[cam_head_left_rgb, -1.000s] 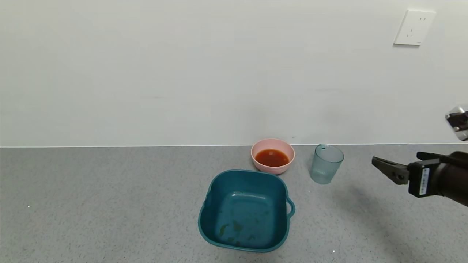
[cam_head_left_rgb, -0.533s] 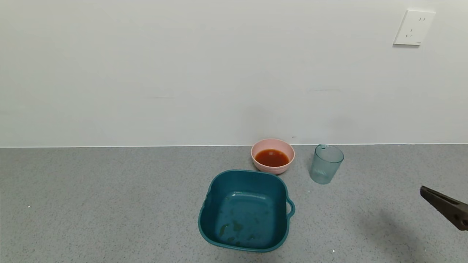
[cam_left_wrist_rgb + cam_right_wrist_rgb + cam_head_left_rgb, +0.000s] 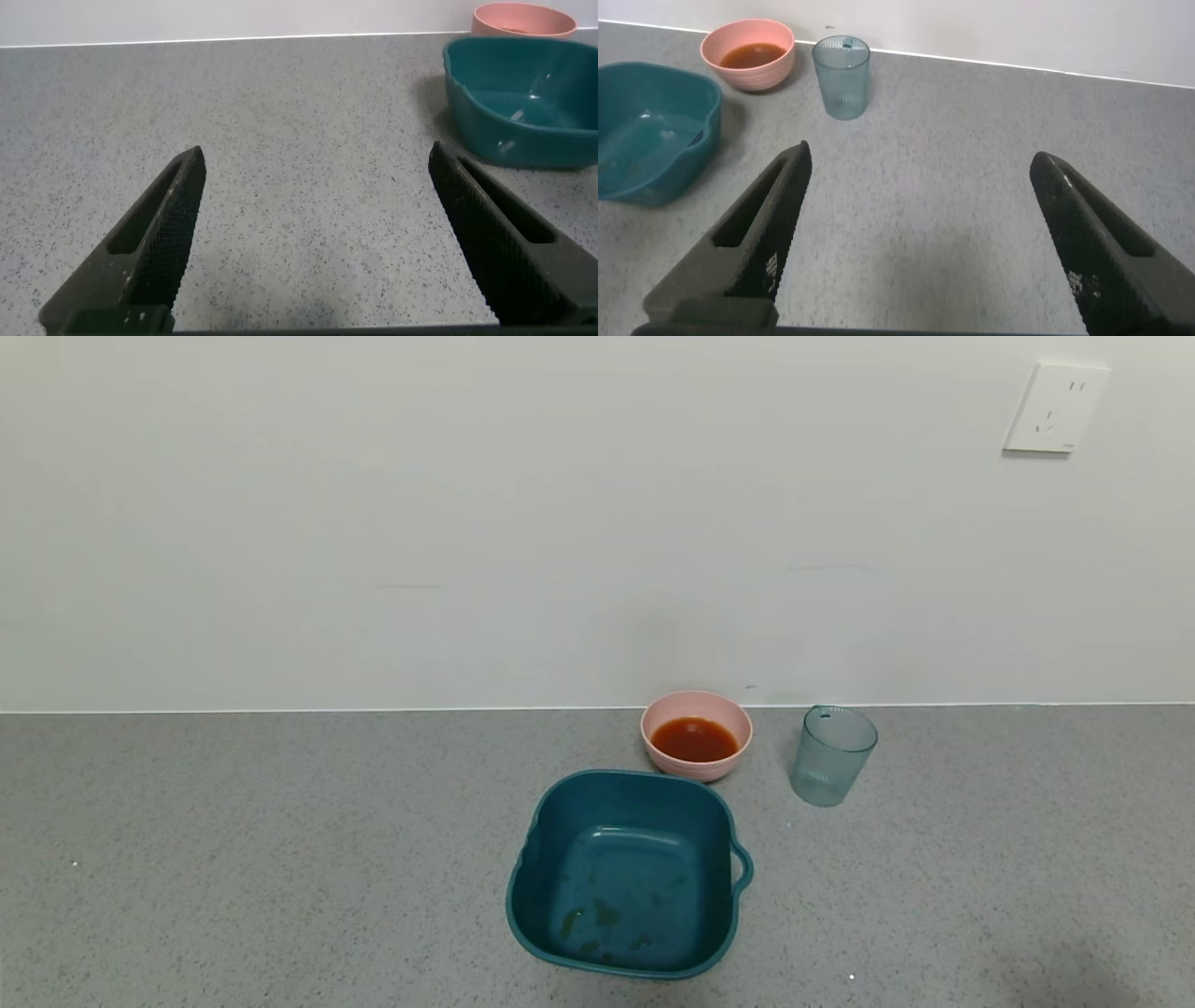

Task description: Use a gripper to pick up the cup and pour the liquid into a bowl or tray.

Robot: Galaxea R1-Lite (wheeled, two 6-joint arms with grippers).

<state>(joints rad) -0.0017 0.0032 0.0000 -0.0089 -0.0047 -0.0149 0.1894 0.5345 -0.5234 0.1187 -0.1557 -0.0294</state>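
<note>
The cup [image 3: 833,755] stands upright on the grey counter [image 3: 280,859], near the wall, just right of the pink bowl [image 3: 696,735] and apart from it. The red-brown liquid [image 3: 694,739] lies in the bowl. A teal tray [image 3: 627,873] sits just in front of the bowl. Neither arm shows in the head view. The right gripper [image 3: 915,233] hangs over bare counter, well apart from the cup, fingers spread wide with nothing between them. The left gripper [image 3: 318,229], also spread and holding nothing, is low over the counter left of the tray.
</note>
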